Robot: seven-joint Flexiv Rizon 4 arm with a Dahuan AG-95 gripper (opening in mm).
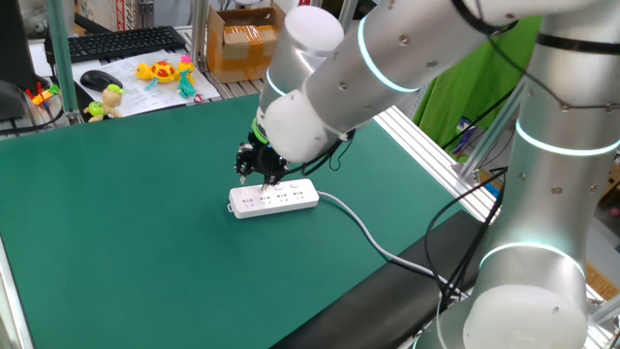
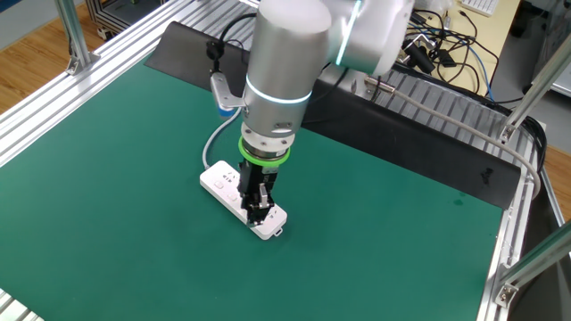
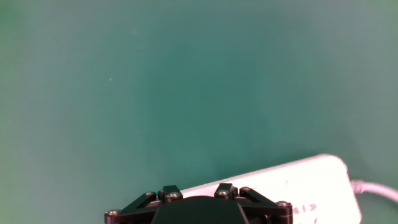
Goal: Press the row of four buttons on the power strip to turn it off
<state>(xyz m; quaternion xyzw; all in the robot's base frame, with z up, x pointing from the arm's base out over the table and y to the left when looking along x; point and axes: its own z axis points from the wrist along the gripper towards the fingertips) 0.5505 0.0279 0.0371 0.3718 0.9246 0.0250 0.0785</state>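
The white power strip (image 1: pixel 274 199) lies on the green mat, and its pale grey cable (image 1: pixel 358 225) runs off to the right. My gripper (image 1: pixel 260 174) points straight down at the strip's far long edge, near its left end. In the other fixed view the black fingers (image 2: pixel 259 207) come down onto the strip (image 2: pixel 225 185) near its free end, and they are partly open with nothing held. The hand view shows only the black finger linkage (image 3: pixel 198 202) over the strip (image 3: pixel 305 183). The row of four buttons is too small to make out and is partly hidden by the fingers.
A black keyboard (image 1: pixel 116 44), a mouse (image 1: pixel 100 79), small toys (image 1: pixel 165 73) and a cardboard box (image 1: pixel 242 44) sit beyond the mat's far edge. Aluminium rails (image 2: pixel 500 134) and loose cables (image 2: pixel 446 45) border the table.
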